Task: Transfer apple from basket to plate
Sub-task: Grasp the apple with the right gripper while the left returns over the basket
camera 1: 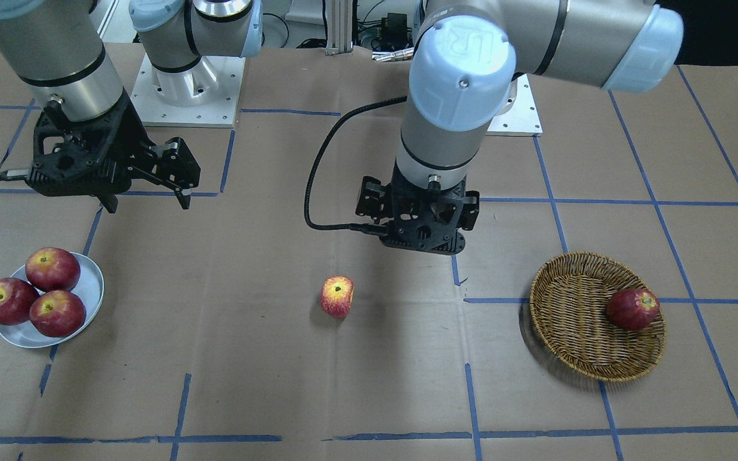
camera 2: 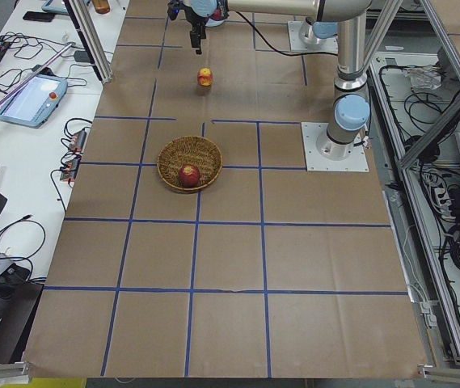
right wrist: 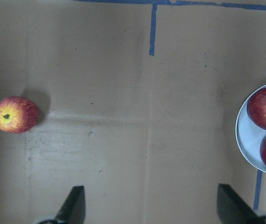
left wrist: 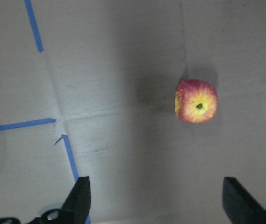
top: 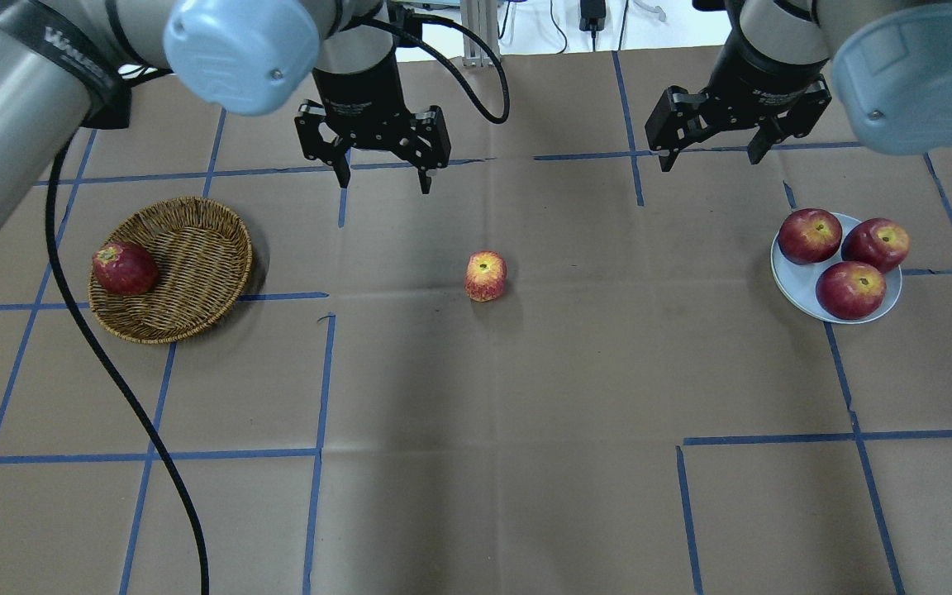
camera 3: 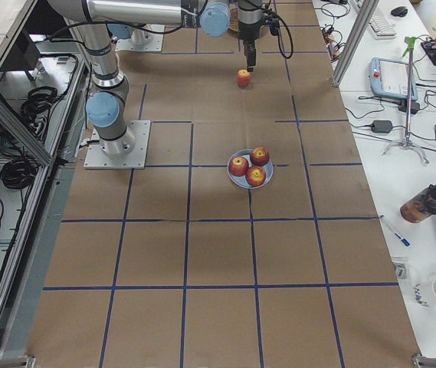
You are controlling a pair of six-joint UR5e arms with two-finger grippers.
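Observation:
The apple (top: 485,276), light red with a yellow top, stands alone on the brown paper at mid-table; it also shows in the front view (camera 1: 337,296) and in both wrist views (left wrist: 196,101) (right wrist: 15,115). The wicker basket (top: 191,256) lies on my left and holds one darker red apple (top: 123,268). The pale plate (top: 802,289) on my right holds three red apples. My left gripper (top: 383,178) is open and empty, above the table, behind and left of the apple. My right gripper (top: 711,157) is open and empty, behind and left of the plate.
Blue tape lines cross the brown paper cover. A black cable (top: 104,364) trails from the left arm over the table beside the basket. Both arm bases (camera 1: 186,89) stand on plates at the table's robot side.

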